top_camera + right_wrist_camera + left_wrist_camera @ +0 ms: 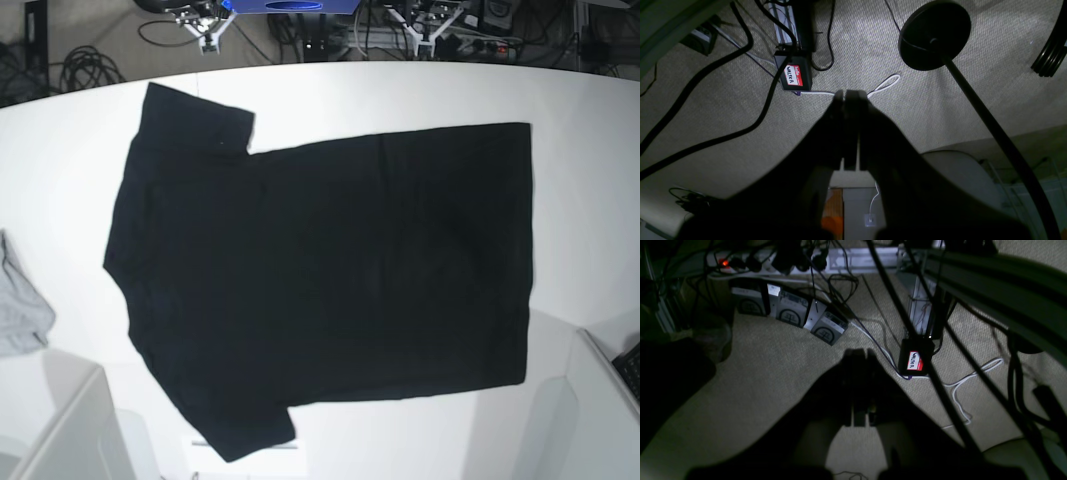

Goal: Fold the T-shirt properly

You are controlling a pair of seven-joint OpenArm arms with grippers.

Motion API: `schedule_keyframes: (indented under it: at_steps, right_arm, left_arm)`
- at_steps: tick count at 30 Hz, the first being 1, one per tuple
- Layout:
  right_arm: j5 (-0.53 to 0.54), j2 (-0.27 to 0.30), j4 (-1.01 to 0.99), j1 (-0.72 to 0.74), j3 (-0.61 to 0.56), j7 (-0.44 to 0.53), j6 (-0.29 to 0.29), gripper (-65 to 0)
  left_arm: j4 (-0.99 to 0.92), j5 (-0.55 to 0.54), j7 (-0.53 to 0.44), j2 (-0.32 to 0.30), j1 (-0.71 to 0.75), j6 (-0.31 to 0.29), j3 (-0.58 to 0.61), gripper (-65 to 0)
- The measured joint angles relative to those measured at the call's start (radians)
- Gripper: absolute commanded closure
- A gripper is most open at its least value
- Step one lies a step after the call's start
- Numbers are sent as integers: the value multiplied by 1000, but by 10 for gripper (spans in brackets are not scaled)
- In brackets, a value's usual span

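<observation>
The black T-shirt [330, 270] lies spread flat on the white table [580, 180] in the base view. Its plain black side faces up, the sleeves are at the left and the hem at the right. Both grippers show at the top of the base view. In the left wrist view my left gripper [860, 351] is shut with nothing in it, hanging over carpeted floor. My right gripper [846, 92] in the right wrist view is also shut and empty, above the same carpet. Both grippers are away from the shirt.
A small light grey cloth [20, 310] lies at the table's left edge. White bins stand at the front left [60, 420] and front right [600, 400]. On the floor are cables, a power strip [773, 263], a labelled black box [795, 76] and a round stand base [935, 33].
</observation>
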Motion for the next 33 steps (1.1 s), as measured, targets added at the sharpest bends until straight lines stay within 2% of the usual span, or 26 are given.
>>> schedule_keyframes:
  at_steps: [7,11,16,22,29,33]
  right_arm:
    - [3,0,135,-72,5,4,0,0]
    - [4,3,244,-169,7,-11,0,0]
    - [5,-2,364,-260,150,-9,0,0]
    - [5,0,527,-376,257,-13,0,0]
    - [2,-18,896,-522,406,-198,0,0]
    - [8,-60,1129,-579,477,-265,3,0]
  left_arm:
    - [25,2,-4,-16,36,0,2,0]
    - [200,3,-5,-39,142,7,3,0]
    - [445,2,4,-74,303,-4,5,0]
    - [580,-5,3,-134,420,2,0,0]
    - [837,-13,10,-179,581,1,-13,0]
    - [1022,-15,12,-196,681,-8,-8,0]
